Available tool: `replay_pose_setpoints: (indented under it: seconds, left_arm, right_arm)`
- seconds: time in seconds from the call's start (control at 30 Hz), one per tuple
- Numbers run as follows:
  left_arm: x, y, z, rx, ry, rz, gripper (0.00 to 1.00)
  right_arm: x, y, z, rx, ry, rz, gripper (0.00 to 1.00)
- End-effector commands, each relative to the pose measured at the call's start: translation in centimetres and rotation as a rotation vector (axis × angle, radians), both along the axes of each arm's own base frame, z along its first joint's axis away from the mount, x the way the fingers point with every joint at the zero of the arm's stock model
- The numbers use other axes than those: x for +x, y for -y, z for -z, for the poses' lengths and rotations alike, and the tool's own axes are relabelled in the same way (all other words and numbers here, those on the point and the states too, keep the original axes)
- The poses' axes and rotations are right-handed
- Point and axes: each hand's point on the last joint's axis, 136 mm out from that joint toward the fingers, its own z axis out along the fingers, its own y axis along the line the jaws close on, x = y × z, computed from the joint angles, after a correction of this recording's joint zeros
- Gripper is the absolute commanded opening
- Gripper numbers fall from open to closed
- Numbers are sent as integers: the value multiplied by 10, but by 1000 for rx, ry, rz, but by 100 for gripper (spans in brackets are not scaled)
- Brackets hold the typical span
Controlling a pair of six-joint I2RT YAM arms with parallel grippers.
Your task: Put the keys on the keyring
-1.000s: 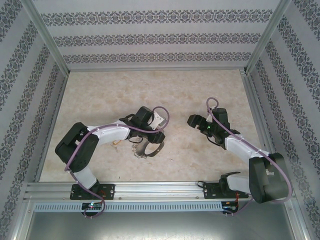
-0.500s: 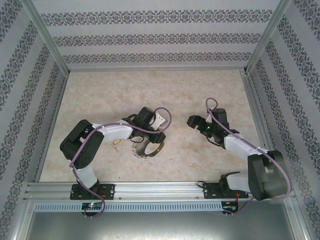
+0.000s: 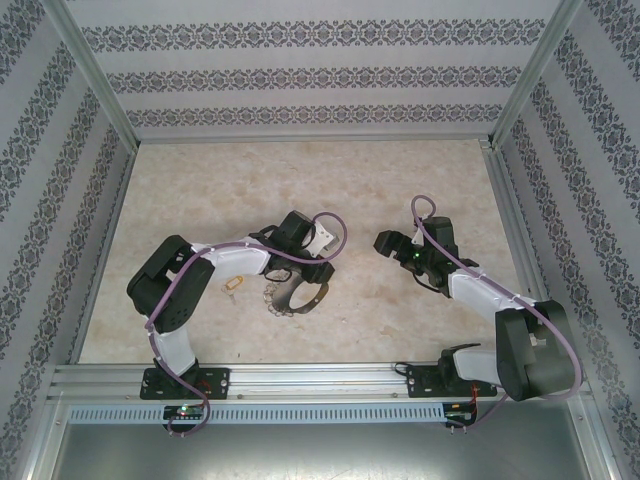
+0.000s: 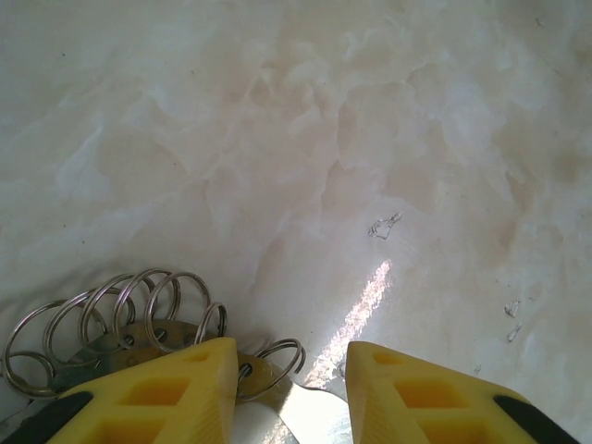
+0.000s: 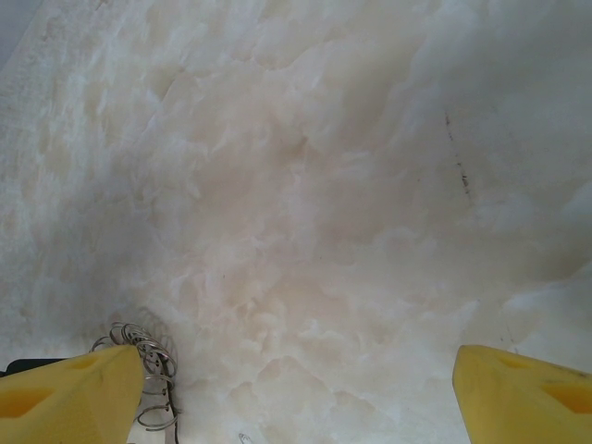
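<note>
Left wrist shows keyring [image 4: 148, 331] by left end effector [image 4: 289, 361] (jaws apart).

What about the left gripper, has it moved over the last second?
Yes, slightly: in the top view the left gripper edged right relative to the keyring, which stayed put.

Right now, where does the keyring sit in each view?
Top external: keyring below the middle, left of centre, by the left arm.
Left wrist: keyring at the bottom left, its wire loops fanned out.
Right wrist: keyring in the bottom left corner.
Shared landmark: the pale marbled table under it.
</note>
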Motion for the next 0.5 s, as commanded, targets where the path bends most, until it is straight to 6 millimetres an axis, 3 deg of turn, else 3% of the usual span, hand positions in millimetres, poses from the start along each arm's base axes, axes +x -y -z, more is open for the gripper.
replay_pose_setpoints:
  seconds: [0.0,0.47]
  left_arm:
    - [-4,8,-3,-17,6,32,36]
    - [-9,-3,6,30,7,25,37]
  right_arm:
    - [-1,-3,-1,4,1,-6,87]
    - [0,-2,0,1,3,-7,87]
